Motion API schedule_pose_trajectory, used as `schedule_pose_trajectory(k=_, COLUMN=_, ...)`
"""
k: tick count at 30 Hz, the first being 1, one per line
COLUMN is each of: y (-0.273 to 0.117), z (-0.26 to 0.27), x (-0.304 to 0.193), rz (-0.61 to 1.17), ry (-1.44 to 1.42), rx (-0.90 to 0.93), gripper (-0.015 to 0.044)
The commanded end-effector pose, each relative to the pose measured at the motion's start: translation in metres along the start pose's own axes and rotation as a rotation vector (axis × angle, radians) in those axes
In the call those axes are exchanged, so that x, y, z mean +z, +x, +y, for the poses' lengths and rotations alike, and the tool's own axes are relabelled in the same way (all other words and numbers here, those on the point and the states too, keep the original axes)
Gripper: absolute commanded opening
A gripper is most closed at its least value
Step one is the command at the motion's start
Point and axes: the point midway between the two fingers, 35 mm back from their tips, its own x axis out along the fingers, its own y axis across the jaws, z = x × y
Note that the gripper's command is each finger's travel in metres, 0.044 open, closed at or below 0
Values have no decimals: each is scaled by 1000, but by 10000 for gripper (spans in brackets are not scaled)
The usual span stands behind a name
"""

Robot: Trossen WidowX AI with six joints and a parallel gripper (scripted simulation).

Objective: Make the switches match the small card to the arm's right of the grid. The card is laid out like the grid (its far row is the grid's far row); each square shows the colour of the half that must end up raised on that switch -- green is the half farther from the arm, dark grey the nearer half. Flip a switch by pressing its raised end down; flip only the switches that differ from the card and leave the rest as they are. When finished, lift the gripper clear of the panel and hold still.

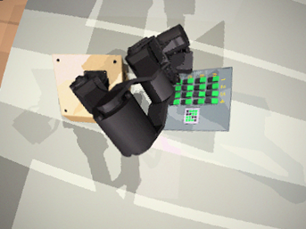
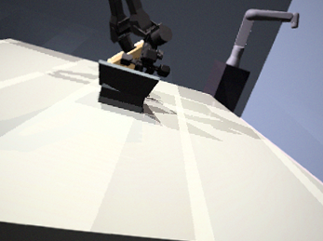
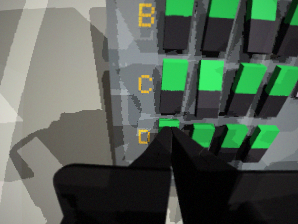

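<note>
At the panel's (image 1: 220, 119) nine o'clock edge, the gripper (image 3: 171, 131), pressed together and empty, touches the first row-D switch (image 3: 169, 122); flipping seems unfinished.

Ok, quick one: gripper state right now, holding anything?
Gripper: shut, holding nothing, fingertips at the green end of row D's first switch.
</note>
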Motion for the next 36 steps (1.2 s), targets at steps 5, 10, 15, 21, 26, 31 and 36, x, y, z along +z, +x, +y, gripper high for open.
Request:
schedule_pose_trajectory(k=5, y=-27, z=6, x=-1, rz=-3, ry=-2, rx=16, gripper=0)
schedule_pose_trajectory(k=10, y=-64, z=2, x=-3, rz=-22, ry=-4, rx=7, gripper=0)
schedule_pose_trajectory(k=15, y=-65, z=1, x=-3, rz=-23, ry=-4, rx=7, gripper=0)
schedule_pose_trajectory(k=21, y=-65, z=-21, x=-2, rz=-23, ry=-5, rx=5, gripper=0)
schedule_pose_trajectory(k=26, y=-42, z=-20, x=-1, rz=-5, ry=-5, rx=8, gripper=0)
schedule_pose_trajectory(k=31, y=-29, z=-22, x=-1, rz=2, ry=-5, rx=3, gripper=0)
schedule_pose_trajectory(k=36, y=-22, z=-22, x=-1, rz=1, ry=-5, rx=2, gripper=0)
